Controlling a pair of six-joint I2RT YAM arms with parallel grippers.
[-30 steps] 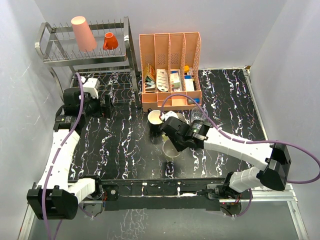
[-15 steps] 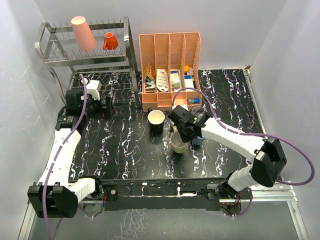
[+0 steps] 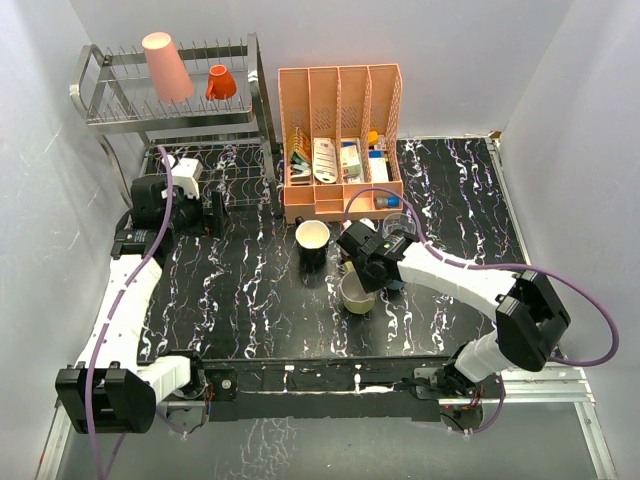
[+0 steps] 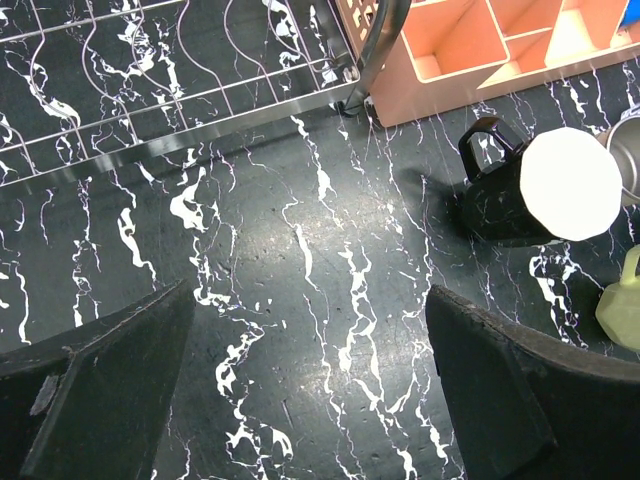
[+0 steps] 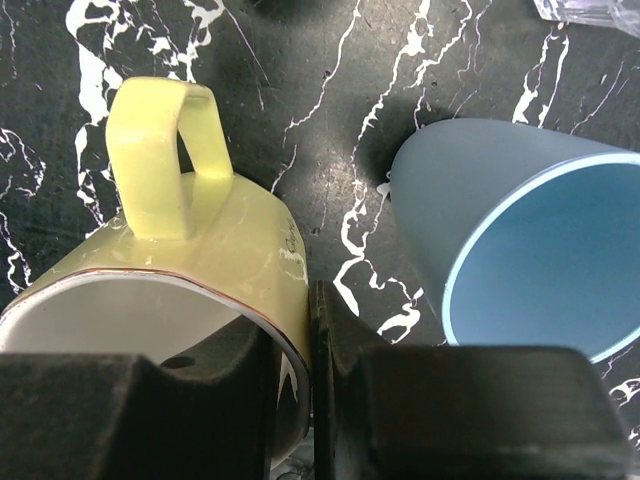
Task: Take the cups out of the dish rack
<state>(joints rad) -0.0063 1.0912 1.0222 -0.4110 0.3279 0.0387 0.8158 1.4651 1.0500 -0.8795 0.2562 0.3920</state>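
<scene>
Change since earlier: right arm's elbow having drawn in toward the middle over the last half second, and the pale yellow mug [image 5: 230, 235], tilted a second ago, now standing mouth-up.
Right fingers [image 5: 305, 350]: pinching the yellow mug's rim, one finger sitting inside the mug and the other pressing on its outer wall.
Pale yellow mug: sitting upright near the middle of the table [image 3: 250, 290], handle pointing toward the back of the table.
Blue cup [image 5: 500, 200]: standing just to the right of the yellow mug, apart from it.
Black mug [image 4: 520, 195]: standing upright with its cream inside showing, just left of and behind the yellow mug.
Clear glass [image 3: 394, 228]: standing behind the right arm, near the peach organizer [image 3: 340, 130].
Left fingers [image 4: 307, 300]: spreading wide over bare table, gripping nothing.
Dish rack [image 3: 100, 95]: standing at the far left corner, carrying the pink tumbler [image 3: 165, 65] upside down and the orange cup [image 3: 221, 82] on its top tier.
</scene>
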